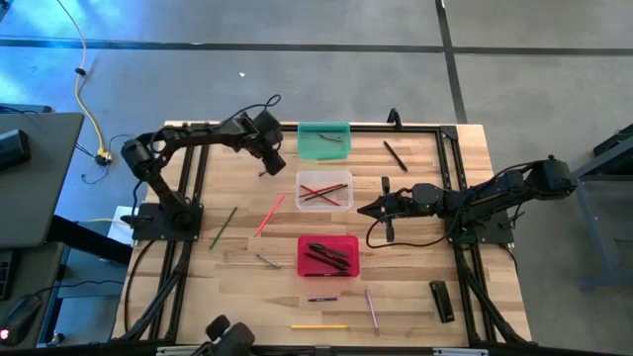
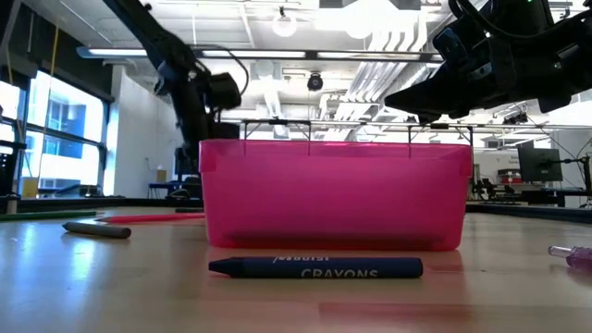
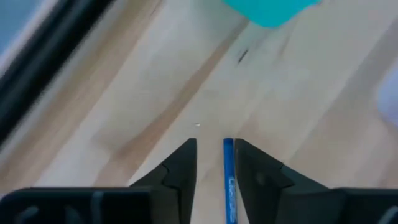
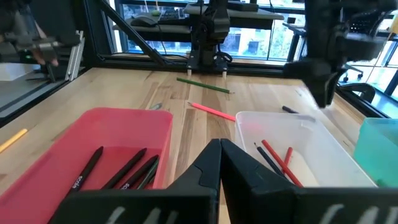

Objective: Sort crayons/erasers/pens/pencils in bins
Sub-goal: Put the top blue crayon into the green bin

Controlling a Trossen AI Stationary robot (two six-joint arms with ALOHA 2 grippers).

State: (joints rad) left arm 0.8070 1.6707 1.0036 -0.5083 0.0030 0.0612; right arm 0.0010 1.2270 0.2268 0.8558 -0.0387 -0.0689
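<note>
The left gripper (image 3: 211, 155), upper left of centre in the high view beside the teal green plastic tub (image 1: 323, 141), has its fingers spread, a slim blue stick (image 3: 228, 180) between them. The right gripper (image 4: 219, 155), pressed together, hovers right of the clear plastic tub (image 1: 324, 190).

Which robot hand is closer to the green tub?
The left one. The left gripper hovers just beside the green tub's near-left corner. The right gripper sits farther off, past the clear tub, on that tub's right.

Grey floor (image 1: 316, 89) with dark seams, big windows (image 2: 55, 129), bright ceiling lights (image 2: 370, 14).
</note>
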